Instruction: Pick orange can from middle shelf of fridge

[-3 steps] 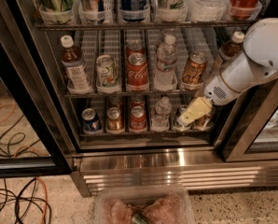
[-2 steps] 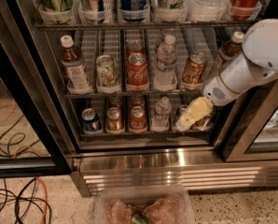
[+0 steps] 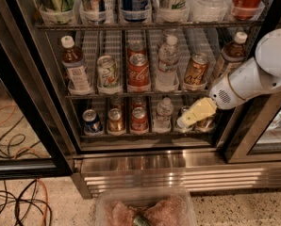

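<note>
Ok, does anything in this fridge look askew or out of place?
Nothing is spilled or fallen. The orange can on the middle shelf leans slightly, as does the white-and-green can. The gripper sits lower, in front of the bottom rack.

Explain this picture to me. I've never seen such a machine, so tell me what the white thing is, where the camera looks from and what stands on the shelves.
The white tube at the right is a robot's arm. Its pale yellow tip is the claw, the part that grasps. There is only one camera, and it looks at a drinks fridge from the front and slightly above. The middle shelf holds white-capped bottles and cans, among them a red Coca-Cola can and, further right, the orange can. The claw hangs in front of the rack below, just under the orange can, which stands on its shelf, not yet picked.
</note>
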{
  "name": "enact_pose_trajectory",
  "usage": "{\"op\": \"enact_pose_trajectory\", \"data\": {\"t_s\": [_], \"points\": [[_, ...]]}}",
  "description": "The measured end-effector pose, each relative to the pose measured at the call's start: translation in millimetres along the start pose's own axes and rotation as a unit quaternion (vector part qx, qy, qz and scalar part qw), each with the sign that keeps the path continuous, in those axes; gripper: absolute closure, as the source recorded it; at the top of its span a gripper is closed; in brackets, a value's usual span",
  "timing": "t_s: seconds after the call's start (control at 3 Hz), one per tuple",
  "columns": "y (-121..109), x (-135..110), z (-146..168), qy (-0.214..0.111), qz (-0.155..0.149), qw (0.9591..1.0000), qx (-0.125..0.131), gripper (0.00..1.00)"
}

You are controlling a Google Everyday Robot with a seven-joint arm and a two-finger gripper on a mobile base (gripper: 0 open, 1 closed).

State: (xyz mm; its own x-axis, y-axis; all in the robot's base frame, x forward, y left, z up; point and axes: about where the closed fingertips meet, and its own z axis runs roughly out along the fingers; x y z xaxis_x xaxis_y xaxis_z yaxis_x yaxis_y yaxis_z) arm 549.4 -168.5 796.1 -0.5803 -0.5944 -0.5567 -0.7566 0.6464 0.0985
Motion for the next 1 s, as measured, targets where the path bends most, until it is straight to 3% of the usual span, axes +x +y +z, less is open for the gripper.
{"op": "enact_pose_trajectory", "data": {"t_s": [0.33, 0.67, 1.0], "points": [[-5.2, -3.2, -2.6, -0.055, 0.044, 0.9974, -0.013, 0.00], [-6.7, -7.0, -3.1, -0.107, 0.082, 0.9902, -0.039, 0.00], [-6.9, -7.2, -3.4, -0.108, 0.081, 0.9901, -0.037, 0.00]]}}
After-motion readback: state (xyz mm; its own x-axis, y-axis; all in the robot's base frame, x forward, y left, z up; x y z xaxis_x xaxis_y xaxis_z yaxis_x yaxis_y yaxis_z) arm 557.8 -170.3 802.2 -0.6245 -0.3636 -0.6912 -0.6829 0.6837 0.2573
